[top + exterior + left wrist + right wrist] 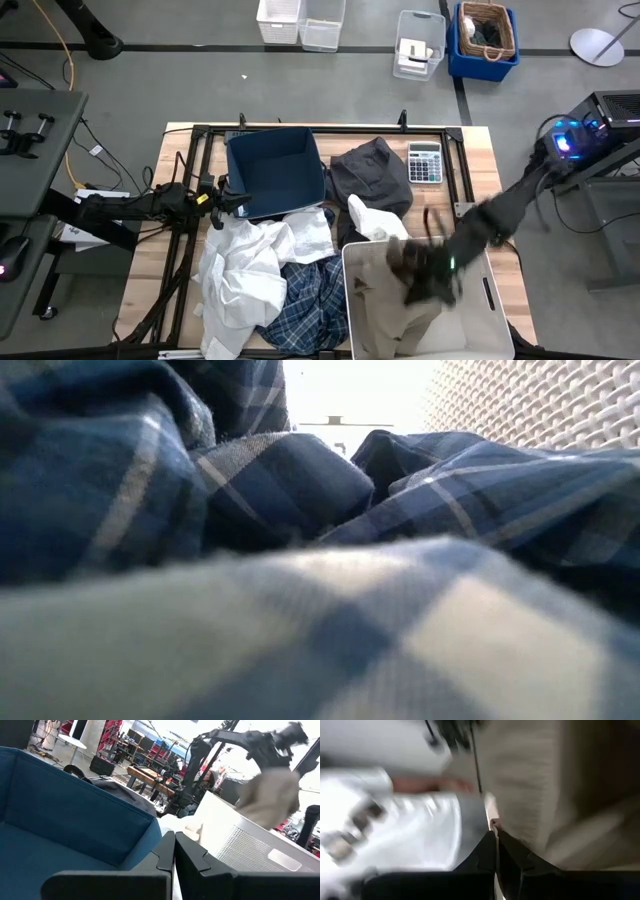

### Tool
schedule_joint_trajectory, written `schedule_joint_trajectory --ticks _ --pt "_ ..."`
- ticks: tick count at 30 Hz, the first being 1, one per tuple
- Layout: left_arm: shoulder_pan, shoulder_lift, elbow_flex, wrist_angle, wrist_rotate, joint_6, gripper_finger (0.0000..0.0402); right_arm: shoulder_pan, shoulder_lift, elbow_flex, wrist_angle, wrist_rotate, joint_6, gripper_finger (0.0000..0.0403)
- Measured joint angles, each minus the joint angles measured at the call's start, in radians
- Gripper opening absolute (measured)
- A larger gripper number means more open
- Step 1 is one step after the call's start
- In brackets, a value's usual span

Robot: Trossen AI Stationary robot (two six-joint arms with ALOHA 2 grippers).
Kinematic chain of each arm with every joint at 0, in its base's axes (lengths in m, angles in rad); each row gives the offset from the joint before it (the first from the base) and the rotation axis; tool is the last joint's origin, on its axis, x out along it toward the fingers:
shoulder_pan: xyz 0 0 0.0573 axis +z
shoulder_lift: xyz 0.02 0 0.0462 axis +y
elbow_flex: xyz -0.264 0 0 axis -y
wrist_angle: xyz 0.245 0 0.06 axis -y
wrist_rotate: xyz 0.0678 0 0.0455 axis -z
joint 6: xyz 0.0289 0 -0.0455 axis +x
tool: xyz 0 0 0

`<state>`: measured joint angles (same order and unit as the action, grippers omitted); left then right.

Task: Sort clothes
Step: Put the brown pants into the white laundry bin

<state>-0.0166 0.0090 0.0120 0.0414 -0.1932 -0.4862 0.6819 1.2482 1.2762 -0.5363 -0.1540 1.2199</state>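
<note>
Plaid shirt [300, 640] fills the low camera; right gripper [425, 275] clenches the beige piece [272, 795] over the white bin [495, 320]; left gripper [175, 857] sits pinched closed, empty.

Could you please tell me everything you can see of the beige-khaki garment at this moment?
The beige-khaki garment is a soft, creased fabric piece, bunched with no clear shape. In the high view it lies mostly inside the large white bin at the table's near right. In the left wrist view its top hangs from the right end effector, above the bin. The right wrist view shows that end effector's fingers together. A white shirt lies just beyond the bin's far rim beside it.
</note>
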Motion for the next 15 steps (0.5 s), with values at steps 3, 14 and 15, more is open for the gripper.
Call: schedule_joint_trajectory --ticks 3,14,15 --pt "0.000 0.000 0.000 0.000 0.000 0.000 0.0001 0.086 0.112 -0.011 -0.040 -0.016 0.077 0.0002" --pt "0.000 0.000 0.000 0.000 0.000 0.000 0.0001 0.196 0.310 -0.006 -0.239 -0.143 0.238 0.0051" --pt "0.000 0.000 0.000 0.000 0.000 0.000 0.0001 0.206 0.306 0.001 -0.252 -0.142 0.235 0.0065"
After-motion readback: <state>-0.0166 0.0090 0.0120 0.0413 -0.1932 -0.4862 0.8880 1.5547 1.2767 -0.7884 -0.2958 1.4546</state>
